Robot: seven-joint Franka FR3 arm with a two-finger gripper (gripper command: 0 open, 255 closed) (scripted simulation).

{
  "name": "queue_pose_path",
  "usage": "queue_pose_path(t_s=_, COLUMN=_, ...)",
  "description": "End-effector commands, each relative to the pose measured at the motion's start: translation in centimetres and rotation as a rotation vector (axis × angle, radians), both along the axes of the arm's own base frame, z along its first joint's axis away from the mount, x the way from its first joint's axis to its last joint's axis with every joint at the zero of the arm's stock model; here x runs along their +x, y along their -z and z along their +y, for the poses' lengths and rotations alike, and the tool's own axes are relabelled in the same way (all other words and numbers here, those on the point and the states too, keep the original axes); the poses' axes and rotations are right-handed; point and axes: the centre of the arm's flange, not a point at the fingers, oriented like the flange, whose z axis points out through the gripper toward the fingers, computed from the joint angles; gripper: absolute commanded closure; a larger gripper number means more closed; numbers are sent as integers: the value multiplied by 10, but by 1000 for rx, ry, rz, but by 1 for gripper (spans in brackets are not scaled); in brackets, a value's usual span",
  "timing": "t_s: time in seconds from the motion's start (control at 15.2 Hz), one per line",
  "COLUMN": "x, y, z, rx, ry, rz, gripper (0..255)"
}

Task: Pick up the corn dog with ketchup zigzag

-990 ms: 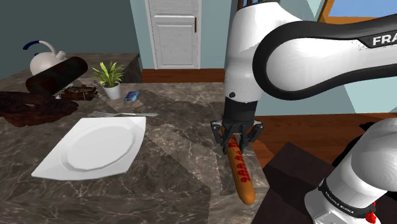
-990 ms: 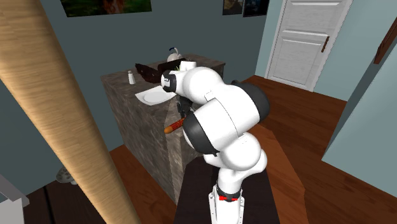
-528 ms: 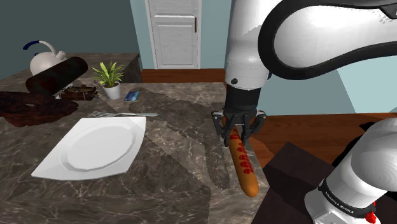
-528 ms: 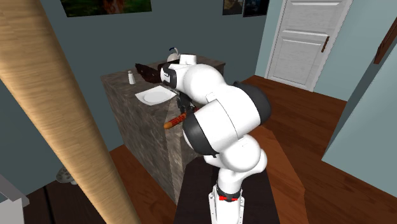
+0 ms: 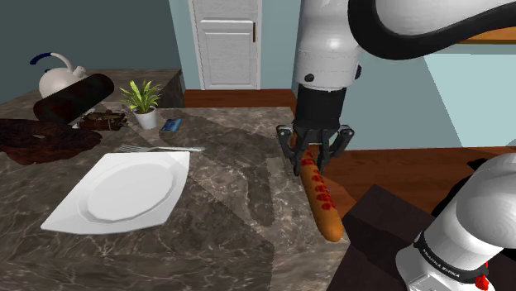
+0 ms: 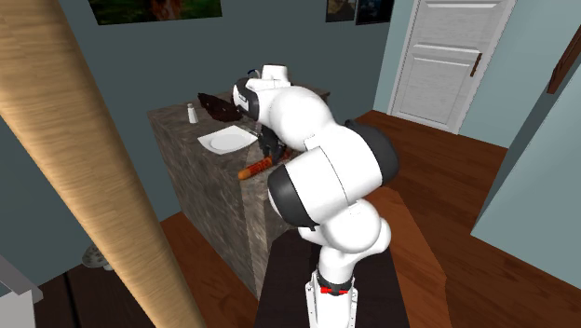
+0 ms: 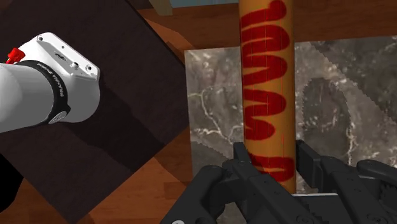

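Note:
The corn dog (image 5: pixel 321 196) is a long orange-brown roll with a red ketchup zigzag along it. It hangs clear above the marble counter (image 5: pixel 231 223) near the counter's corner by the stand, tilted with its free end low. My black gripper (image 5: pixel 312 156) is shut on its upper end. In the wrist view the two fingers (image 7: pixel 245 167) clasp the corn dog (image 7: pixel 266 89) from both sides, with the marble below it. In the second exterior view the corn dog (image 6: pixel 253 169) pokes out beside the arm over the counter's edge.
A white plate (image 5: pixel 120 192) lies at the shoulder view's left with a fork (image 5: pixel 157 149) behind it. Further back stand a small potted plant (image 5: pixel 142 102), a dark cylinder (image 5: pixel 74 97), a white kettle (image 5: pixel 56 76) and a dark brown pile (image 5: pixel 37 140). The stand (image 5: pixel 389 231) is at the lower right.
The gripper has risen with the corn dog held in it, lifting it further off the counter. The other things have stayed put.

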Motion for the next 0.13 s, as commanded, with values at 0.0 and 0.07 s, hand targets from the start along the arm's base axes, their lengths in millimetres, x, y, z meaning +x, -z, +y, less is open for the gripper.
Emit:
queue_pose_path(t_s=0.0, x=0, y=-6, z=0, rx=0, ry=0, rz=0, gripper=255)
queue_pose_path(t_s=0.07, x=0, y=-6, z=0, rx=0, ry=0, rz=0, gripper=255)
